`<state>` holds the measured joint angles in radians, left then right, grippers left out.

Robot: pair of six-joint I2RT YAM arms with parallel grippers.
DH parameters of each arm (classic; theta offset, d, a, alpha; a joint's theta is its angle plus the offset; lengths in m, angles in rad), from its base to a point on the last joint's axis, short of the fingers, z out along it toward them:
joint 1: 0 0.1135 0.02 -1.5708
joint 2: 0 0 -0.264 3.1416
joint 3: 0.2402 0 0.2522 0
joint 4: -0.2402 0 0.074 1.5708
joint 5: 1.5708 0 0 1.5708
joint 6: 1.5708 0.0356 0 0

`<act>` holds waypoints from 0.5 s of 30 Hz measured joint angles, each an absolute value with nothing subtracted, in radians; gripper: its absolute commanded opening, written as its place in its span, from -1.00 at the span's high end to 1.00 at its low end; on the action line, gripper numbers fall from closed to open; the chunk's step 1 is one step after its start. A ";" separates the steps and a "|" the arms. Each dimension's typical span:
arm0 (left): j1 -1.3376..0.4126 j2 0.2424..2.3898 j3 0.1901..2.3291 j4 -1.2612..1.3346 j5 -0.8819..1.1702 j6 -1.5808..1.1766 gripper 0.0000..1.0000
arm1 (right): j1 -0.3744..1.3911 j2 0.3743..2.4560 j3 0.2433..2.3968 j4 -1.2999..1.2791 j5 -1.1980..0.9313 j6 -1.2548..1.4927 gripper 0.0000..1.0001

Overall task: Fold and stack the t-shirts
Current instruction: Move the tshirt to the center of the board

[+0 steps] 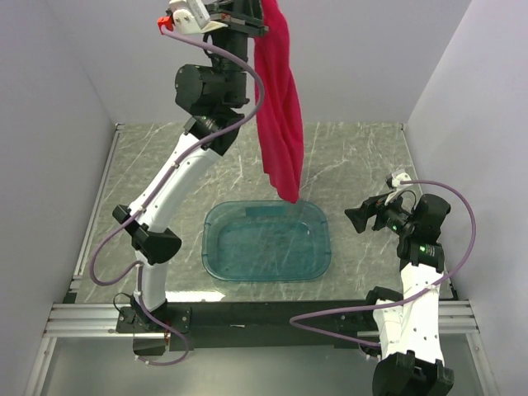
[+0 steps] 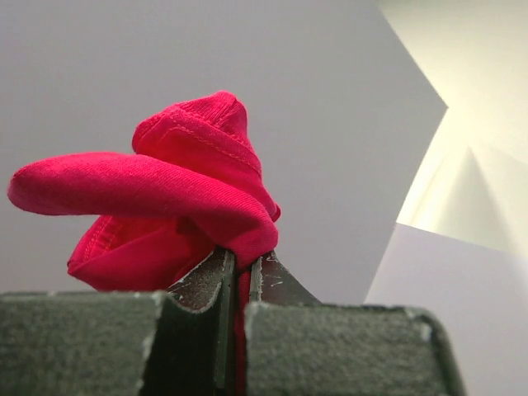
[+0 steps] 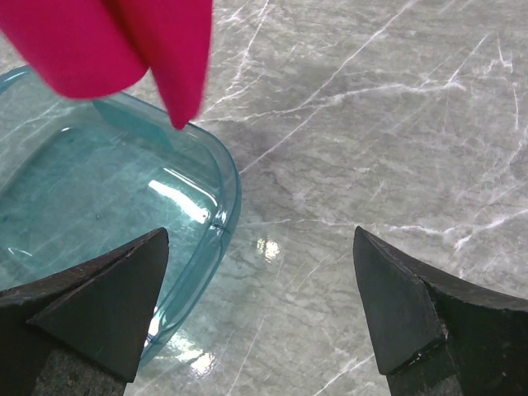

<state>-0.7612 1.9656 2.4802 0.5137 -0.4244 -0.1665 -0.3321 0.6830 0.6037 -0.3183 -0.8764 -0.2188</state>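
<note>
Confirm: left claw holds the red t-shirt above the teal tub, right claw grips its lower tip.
No: the right claw is open, gripping nothing, per the right wrist view. The left claw holds the red t-shirt above the teal tub.

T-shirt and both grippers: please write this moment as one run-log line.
left gripper: shut on t-shirt, raised high | t-shirt: hanging, tip over tub | right gripper: open, empty, beside tub | fold: not begun
</note>
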 measured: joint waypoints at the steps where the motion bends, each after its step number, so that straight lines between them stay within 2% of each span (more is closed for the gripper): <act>1: -0.748 1.961 2.462 0.522 -0.427 -0.178 0.99 | -0.332 0.683 0.604 -0.318 -0.876 -0.219 -0.96; 10: -0.718 1.963 2.407 0.501 -0.426 -0.232 0.99 | -0.332 0.683 0.604 -0.318 -0.876 -0.220 -0.96; 15: -0.719 1.922 2.257 0.508 -0.405 -0.250 0.99 | -0.332 0.683 0.604 -0.319 -0.876 -0.223 -0.96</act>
